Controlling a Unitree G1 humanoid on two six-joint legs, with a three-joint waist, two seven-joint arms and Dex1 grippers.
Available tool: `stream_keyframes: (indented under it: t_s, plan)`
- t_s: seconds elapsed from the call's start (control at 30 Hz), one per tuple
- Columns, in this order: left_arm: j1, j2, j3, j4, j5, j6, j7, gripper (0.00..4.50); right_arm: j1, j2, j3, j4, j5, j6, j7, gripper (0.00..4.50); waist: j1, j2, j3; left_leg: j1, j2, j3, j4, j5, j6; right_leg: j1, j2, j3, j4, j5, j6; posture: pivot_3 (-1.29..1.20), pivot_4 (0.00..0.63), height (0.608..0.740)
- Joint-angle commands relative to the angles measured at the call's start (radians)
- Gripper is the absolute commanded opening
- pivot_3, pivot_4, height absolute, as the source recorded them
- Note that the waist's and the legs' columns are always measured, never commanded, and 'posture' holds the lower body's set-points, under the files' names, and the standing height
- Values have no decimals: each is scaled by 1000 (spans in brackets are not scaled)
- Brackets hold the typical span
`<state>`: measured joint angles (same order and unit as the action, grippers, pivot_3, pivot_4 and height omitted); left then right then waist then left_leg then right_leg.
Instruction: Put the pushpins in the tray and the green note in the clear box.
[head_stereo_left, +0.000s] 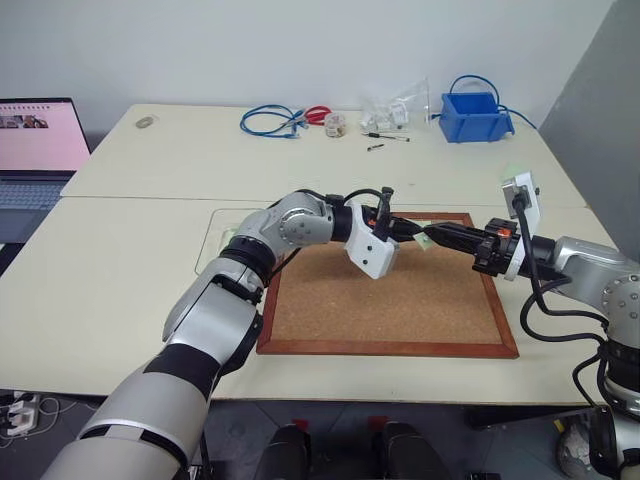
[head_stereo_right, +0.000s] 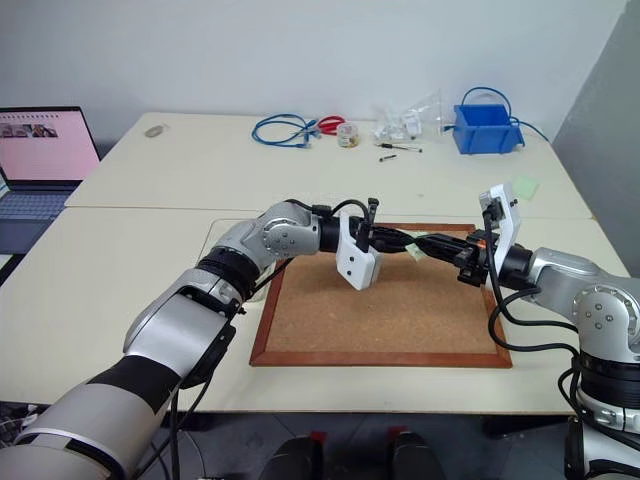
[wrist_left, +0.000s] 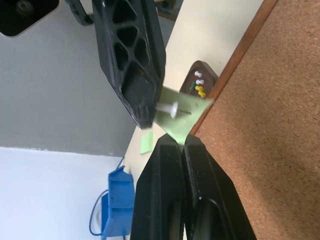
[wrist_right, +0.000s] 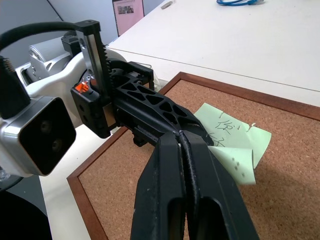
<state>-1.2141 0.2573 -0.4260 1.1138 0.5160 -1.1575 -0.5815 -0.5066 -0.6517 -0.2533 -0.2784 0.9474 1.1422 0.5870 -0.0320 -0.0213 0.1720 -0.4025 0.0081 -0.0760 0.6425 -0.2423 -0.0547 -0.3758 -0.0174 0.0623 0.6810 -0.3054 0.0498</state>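
Observation:
Above the far edge of the corkboard (head_stereo_left: 390, 300), my two grippers meet tip to tip. My left gripper (wrist_left: 181, 140) is shut on a corner of the pale green note (wrist_left: 172, 127), which hangs off the board and has handwriting on it (wrist_right: 225, 132). My right gripper (wrist_right: 182, 135) is shut, with a white pushpin (wrist_left: 170, 107) at its tip, the needle against the note. The dark brown tray (wrist_left: 206, 70) lies just past the board's frame and holds white and yellow pins and a green pushpin (wrist_left: 192, 86). The clear box (head_stereo_left: 215, 240) sits by the board's left side.
A blue bin (head_stereo_left: 475, 115) with a blue cable stands at the back right. A brighter green square paper (head_stereo_left: 515, 167) lies near it. Coiled cables, red scissors (head_stereo_left: 318, 114) and small items line the far edge. A laptop (head_stereo_left: 35, 140) sits at the far left.

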Motion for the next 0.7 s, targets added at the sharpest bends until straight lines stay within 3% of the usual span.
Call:
stream_keyframes:
  t_s: [0.03,0.4,0.7]
  plan:
    - [-18,-9,5,-2,-42,16,-8,43,-16,-13,-13,-46,27,-8,4,0,0,0,0,0,0,0,0,0,0,0,0,0,0,0,0,0,150,740]
    - [-6,-13,-13,-19,-75,47,-117,43,-19,-43,53,-92,-30,-68,46,0,0,0,0,0,0,0,0,0,0,0,0,0,0,0,0,0,150,740]
    - [2,18,-39,-27,-36,14,-85,43,-43,-73,38,-61,-20,-76,54,0,0,0,0,0,0,0,0,0,0,0,0,0,0,0,0,0,150,740]
